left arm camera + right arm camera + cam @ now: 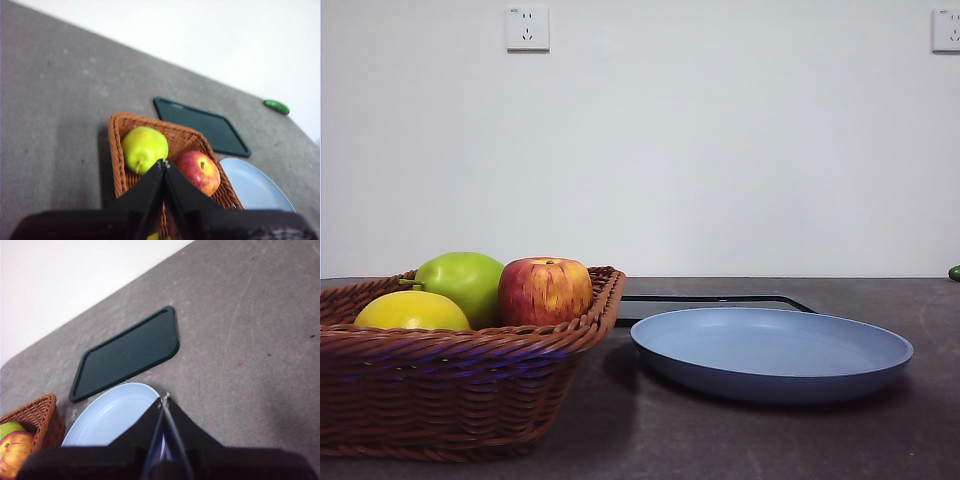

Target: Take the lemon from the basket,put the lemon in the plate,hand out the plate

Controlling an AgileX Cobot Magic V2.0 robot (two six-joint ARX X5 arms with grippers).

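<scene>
The yellow lemon (412,311) lies at the near left of the brown wicker basket (450,400), beside a green apple (467,283) and a red apple (545,291). To the basket's right, the empty light blue plate (772,352) rests on the table. Neither arm shows in the front view. My left gripper (164,162) hangs shut and empty high above the basket (120,150); only a yellow sliver of the lemon (153,236) peeks past its jaws. High over the plate (110,417), my right gripper (164,401) is shut and empty.
A flat black tray (710,303) lies behind the plate, also seen as the tray (127,354). A small green object (276,106) sits near the table's far right edge. The grey tabletop (820,440) runs back to a white wall.
</scene>
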